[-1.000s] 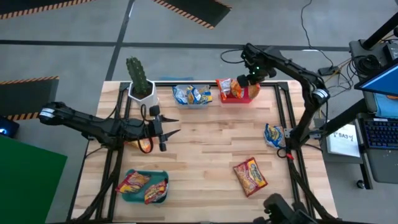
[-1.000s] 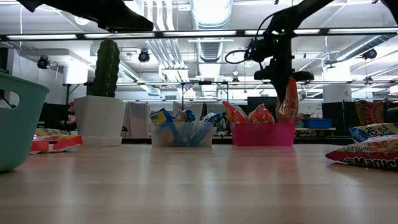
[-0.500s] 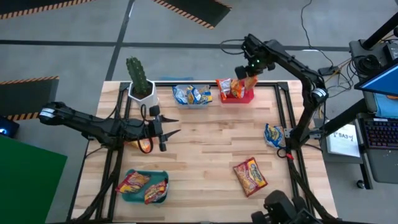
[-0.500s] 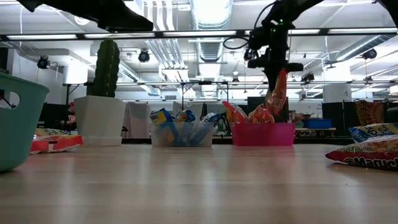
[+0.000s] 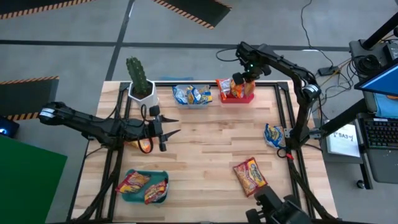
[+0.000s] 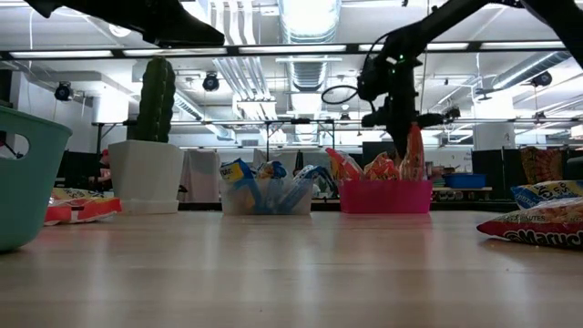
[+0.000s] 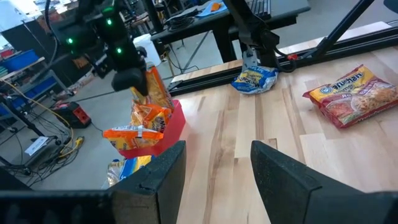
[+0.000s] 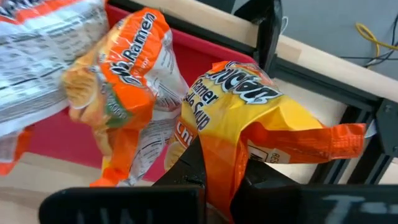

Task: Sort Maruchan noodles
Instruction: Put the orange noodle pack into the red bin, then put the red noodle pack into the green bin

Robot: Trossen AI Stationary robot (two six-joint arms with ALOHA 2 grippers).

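1. Right gripper [image 5: 239, 78] sits over the red bin [image 5: 247, 98] at about 1 o'clock on the table in the high view. Its fingers are pressed together, pinching an orange packet [image 8: 239, 127] by one end, so the packet hangs nearly upright with its lower end inside the bin. That hold probably lets the packet slide in edge-first beside the two orange packets already standing there.

2. Low view confirms: the pinched packet [image 6: 414, 153] stands vertical above the bin's rim, under the gripper.

3. Left gripper [image 5: 166, 130] waits near 9 o'clock, fingers spread, holding nothing. It is parked beside the cactus pot [image 5: 142, 93], probably to stay out of the right arm's way.

4. Sorting looks colour-based. The clear bin [image 5: 191, 99] at 12 o'clock holds blue-white packets. The teal bin [image 5: 127, 196] at 7 o'clock holds red-yellow packets.

5. Still loose on the table: a blue-white packet [image 5: 273, 135] at 3 o'clock, near the edge; a red-yellow packet [image 5: 250, 176] at 5 o'clock; another packet [image 5: 144, 144] partly hidden under the left arm at 9 o'clock.

6. Judgement: the step in hand is the drop into the red bin, with release not yet made. The packet is crinkly and light; if let go while this upright it may lean on its neighbours or tip over the rim.
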